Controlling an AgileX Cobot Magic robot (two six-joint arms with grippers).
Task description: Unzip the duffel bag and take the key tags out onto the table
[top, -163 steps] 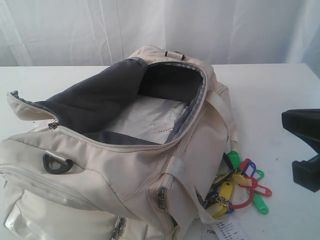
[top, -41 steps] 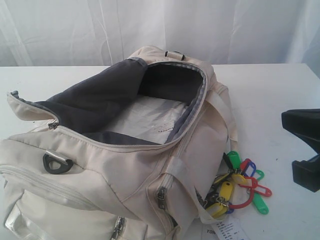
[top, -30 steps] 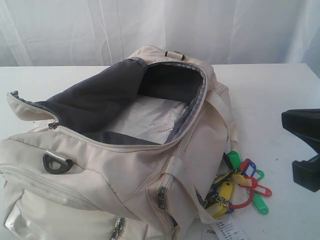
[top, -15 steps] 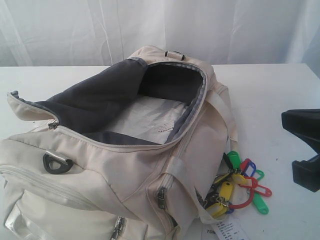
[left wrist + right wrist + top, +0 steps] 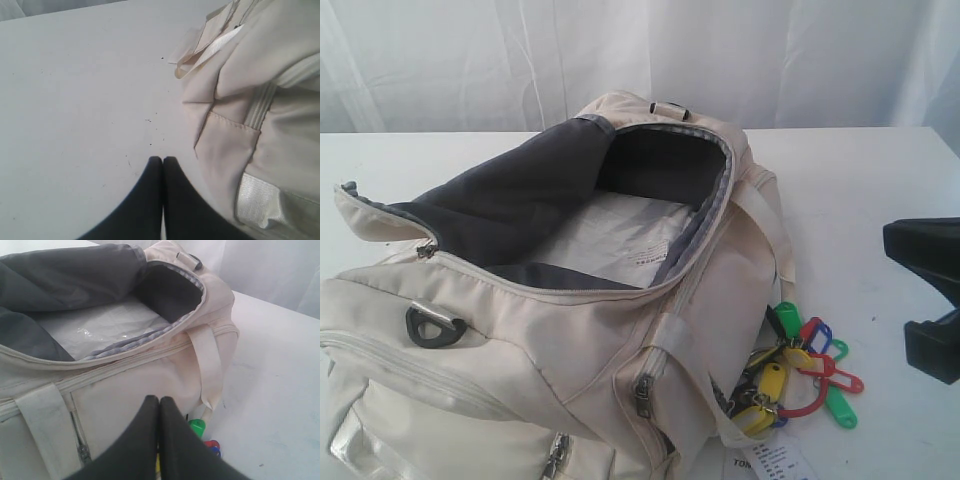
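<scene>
The right hand (image 5: pixel 159 399) and left hand (image 5: pixel 162 159) are closed (both empty), with key tags (image 5: pixel 772 382) on the tabletop (image 5: pixel 860 180) just past the right hand.

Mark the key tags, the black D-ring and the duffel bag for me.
key tags (image 5: pixel 772 381), exterior view, yellow tag in the bunch.
black D-ring (image 5: pixel 428 342), exterior view, its lower curve.
duffel bag (image 5: pixel 570 350), exterior view, cream side panel.

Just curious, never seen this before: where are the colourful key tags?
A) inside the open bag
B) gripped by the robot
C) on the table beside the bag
C: the key tags lie on the table against the duffel bag, outside its open top.
</scene>
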